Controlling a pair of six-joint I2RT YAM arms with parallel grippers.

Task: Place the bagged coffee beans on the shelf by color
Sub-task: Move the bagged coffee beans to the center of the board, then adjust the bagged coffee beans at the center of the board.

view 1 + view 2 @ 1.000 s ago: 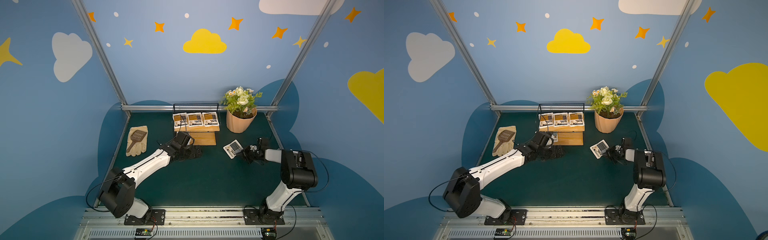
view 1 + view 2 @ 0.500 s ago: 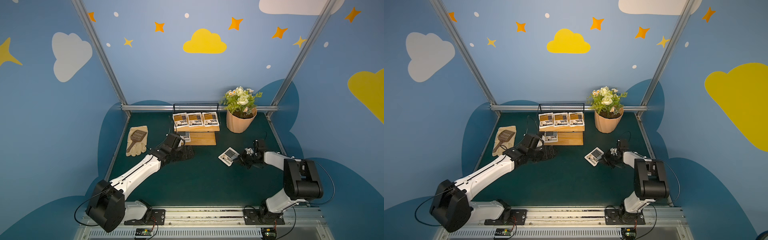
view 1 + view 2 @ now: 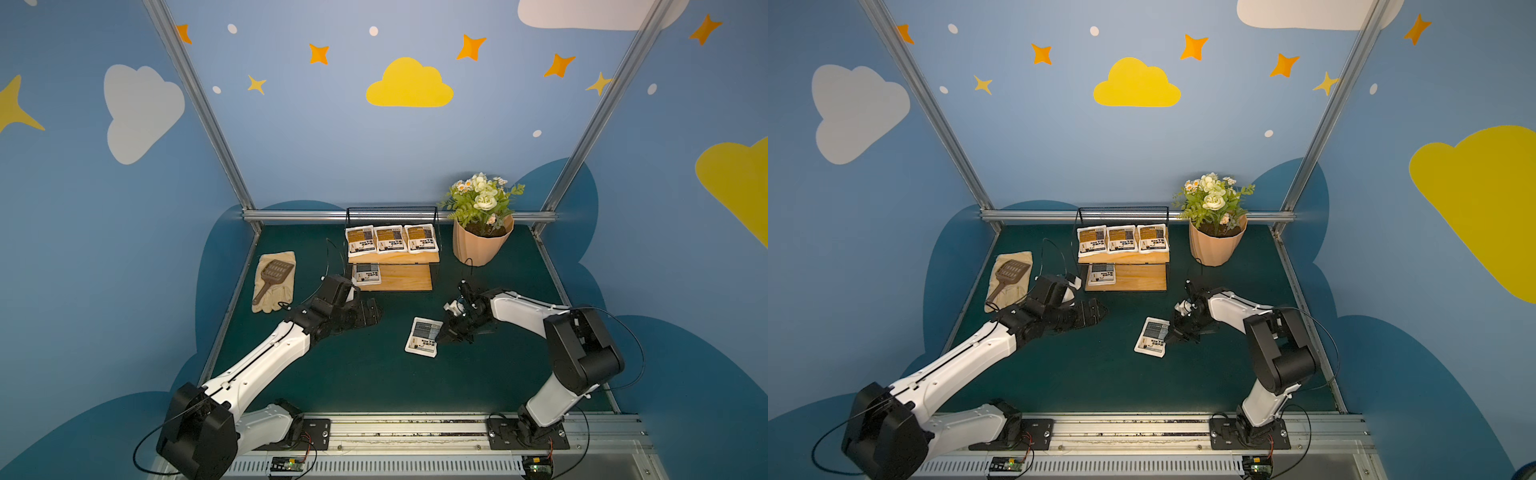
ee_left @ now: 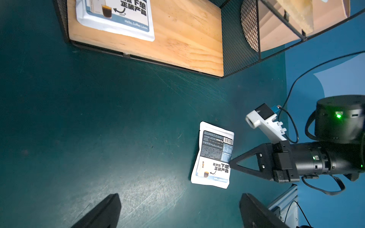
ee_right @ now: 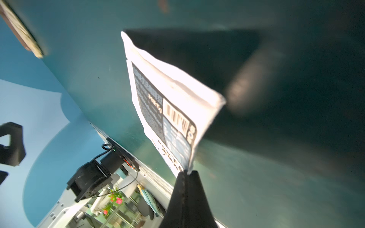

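Dark green mat (image 3: 374,374), just right of centre in both top views: small white puffy pouch with a grey-blue label panel (image 3: 423,336) (image 3: 1152,337), off the shelf and well in front of it. Right gripper (image 3: 440,338) has its black jaws closed on this pouch's right edge. The right wrist view shows the fingertips (image 5: 184,177) pinching that edge. Cannot tell whether the whole pouch is clear of the mat. Left gripper (image 3: 372,312), left of centre, jaws spread wide and holding nothing; in the left wrist view its fingers (image 4: 106,211) stand apart at the lower edge, bare mat between. Further back, centre: two-tier stepped rack of black wire mesh and light wooden boards (image 3: 405,279). Second grey-blue pouch (image 3: 367,273) lies flat at the left end of the lower board. Three yellow-brown-panelled pouches (image 3: 390,239) sit in a row on the upper board. Left of the rack: cream work glove (image 3: 276,293) with a brown slotted scoop (image 3: 274,272) on it. Right of the rack, furthest back: ribbed terracotta pot of white flowers (image 3: 478,249)
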